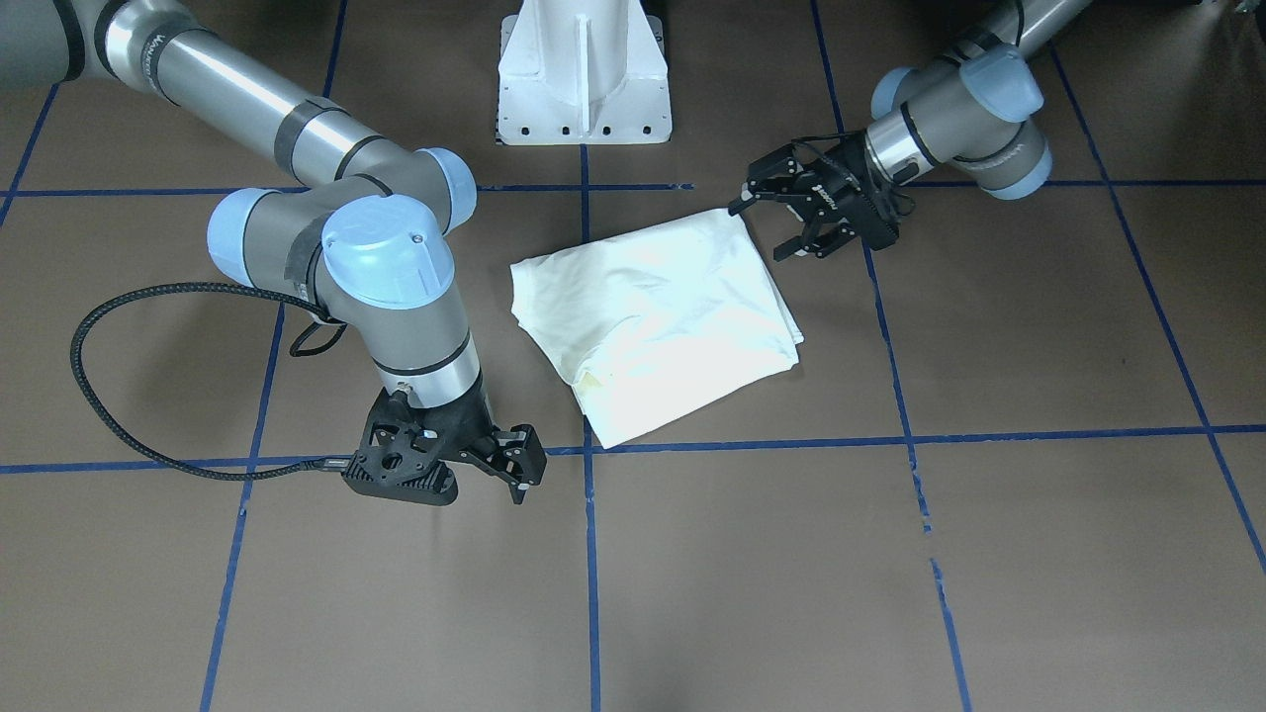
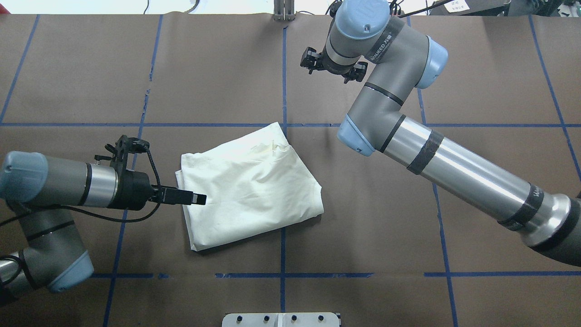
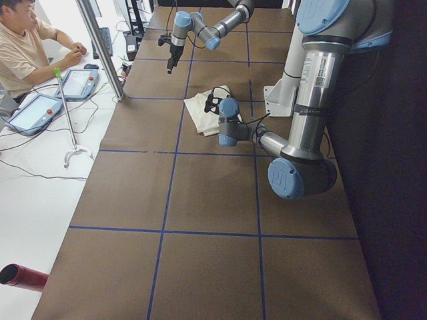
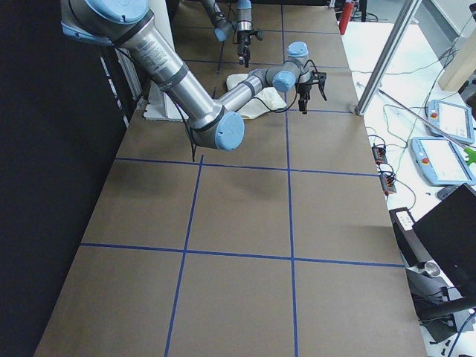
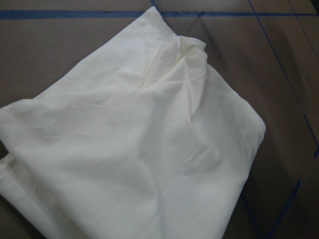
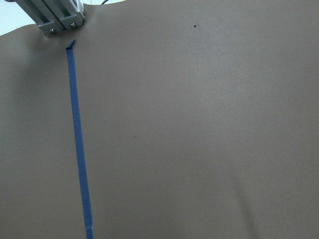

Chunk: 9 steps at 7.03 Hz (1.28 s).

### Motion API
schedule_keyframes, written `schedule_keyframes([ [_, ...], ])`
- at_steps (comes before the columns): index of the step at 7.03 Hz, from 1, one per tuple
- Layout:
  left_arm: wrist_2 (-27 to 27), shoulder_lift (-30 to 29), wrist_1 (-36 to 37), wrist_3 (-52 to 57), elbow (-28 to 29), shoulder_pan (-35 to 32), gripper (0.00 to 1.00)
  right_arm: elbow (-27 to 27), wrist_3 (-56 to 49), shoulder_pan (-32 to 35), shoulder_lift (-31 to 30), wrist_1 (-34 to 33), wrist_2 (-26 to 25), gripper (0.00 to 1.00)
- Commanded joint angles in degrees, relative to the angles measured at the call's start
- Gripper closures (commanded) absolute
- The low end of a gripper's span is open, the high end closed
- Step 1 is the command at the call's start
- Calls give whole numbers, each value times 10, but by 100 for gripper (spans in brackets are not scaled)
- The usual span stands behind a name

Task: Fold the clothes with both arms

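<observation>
Filling only left-wrist view: folded shirt (image 5: 139, 144)

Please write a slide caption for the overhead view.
Folded cream shirt on the brown table, left gripper at its edge, right arm apart.

The shirt (image 5: 124, 149) runs off the left wrist view's left and bottom edges, and its inner folds are hidden. From overhead the right gripper (image 2: 333, 64) sits mostly under its own wrist. In the exterior right view the left gripper (image 4: 245, 49) is too small to read.
</observation>
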Motion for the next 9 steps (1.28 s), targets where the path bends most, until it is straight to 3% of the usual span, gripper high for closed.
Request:
schedule_keyframes([
  [1,93,-5,1,-77,-3,79,0,2,-1,2,-3,0,1,0],
  [4,127,2,3,-79,-1,114,0,2,-1,1,-2,0,1,0],
  [9,125,21,4,-78,-15,116,0,2,-1,4,-2,0,1,0],
])
